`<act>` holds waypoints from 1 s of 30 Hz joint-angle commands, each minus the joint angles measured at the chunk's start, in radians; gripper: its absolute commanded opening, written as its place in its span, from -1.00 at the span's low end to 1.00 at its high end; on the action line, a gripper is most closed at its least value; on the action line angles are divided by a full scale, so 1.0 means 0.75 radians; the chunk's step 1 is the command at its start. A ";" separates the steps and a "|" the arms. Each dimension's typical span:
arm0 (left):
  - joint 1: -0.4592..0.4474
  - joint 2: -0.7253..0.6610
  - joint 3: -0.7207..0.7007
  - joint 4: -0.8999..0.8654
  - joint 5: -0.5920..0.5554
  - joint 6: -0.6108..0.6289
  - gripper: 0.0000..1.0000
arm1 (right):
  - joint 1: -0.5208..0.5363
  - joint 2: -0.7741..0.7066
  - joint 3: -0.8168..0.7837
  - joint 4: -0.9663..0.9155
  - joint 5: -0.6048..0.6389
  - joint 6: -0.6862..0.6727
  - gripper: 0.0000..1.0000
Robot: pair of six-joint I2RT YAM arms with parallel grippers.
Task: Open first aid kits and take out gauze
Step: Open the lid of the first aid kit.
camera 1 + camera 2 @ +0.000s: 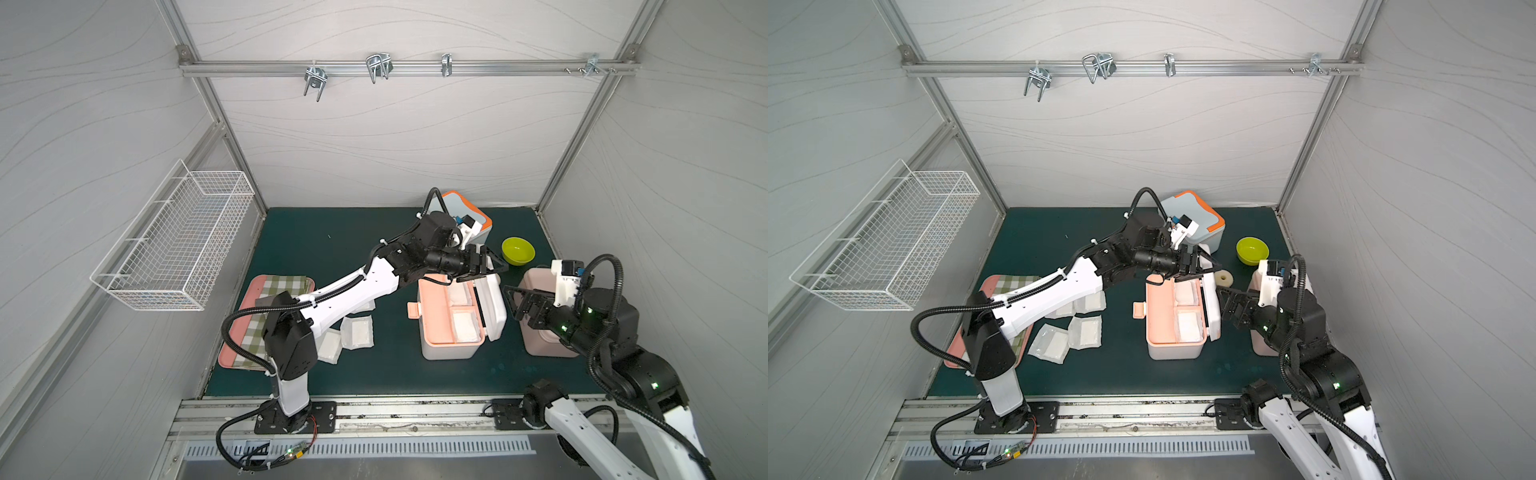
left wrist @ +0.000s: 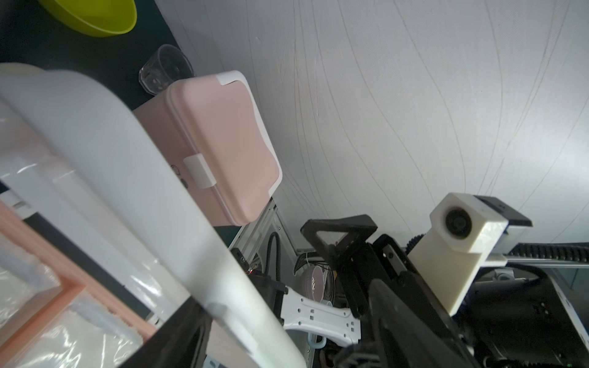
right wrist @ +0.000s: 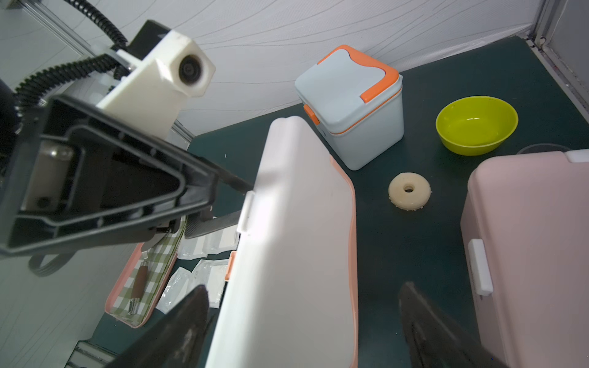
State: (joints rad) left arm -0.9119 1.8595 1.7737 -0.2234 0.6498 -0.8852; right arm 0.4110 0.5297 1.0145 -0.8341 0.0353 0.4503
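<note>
Left gripper: jaws apart, straddling the top edge of the raised lid of the white kit with peach trim. Whether the fingers touch the lid cannot be told.
Right gripper: jaws wide apart and holding nothing, just beside the lid's outer face, which fills the right wrist view between its fingers.
Why the lid stands: it is upright, with a gripper on either side. This looks like propping, so that the peach inner tray stays uncovered for picking.
Gauze in the kit: two pouches lie in the tray's compartments, just below the left gripper and across the lid from the right one.
Gauze already out: four pouches lie on the dark mat beside the pink tray, back along the left arm and well apart from its gripper. They seem to be parked clear of the kits.
Pale blue kit: beyond the left gripper, lid shut.
Dusty pink kit: right beside the right gripper, white clasp down.
Stage: one kit is open and partly emptied, and two are unopened.
Next move, as judged: one gripper steadies the lid while the other dips into the tray. The crinkly pouches may slip.
</note>
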 commanded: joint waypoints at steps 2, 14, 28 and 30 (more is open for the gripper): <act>-0.013 0.115 0.240 -0.080 0.052 0.059 0.57 | -0.004 -0.005 -0.009 -0.023 -0.020 -0.012 0.82; 0.033 0.054 0.206 -0.219 0.005 0.180 0.72 | -0.072 0.132 -0.074 -0.069 -0.103 0.011 0.51; 0.075 -0.198 -0.283 -0.307 -0.393 0.306 0.84 | -0.363 0.200 -0.100 -0.033 -0.329 0.018 0.34; 0.075 -0.209 -0.319 -0.327 -0.439 0.317 0.83 | -0.408 0.210 -0.131 0.003 -0.434 0.032 0.31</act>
State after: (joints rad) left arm -0.8574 1.7229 1.5585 -0.4389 0.4210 -0.6907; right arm 0.1375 0.6773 0.9436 -0.8600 -0.1738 0.4633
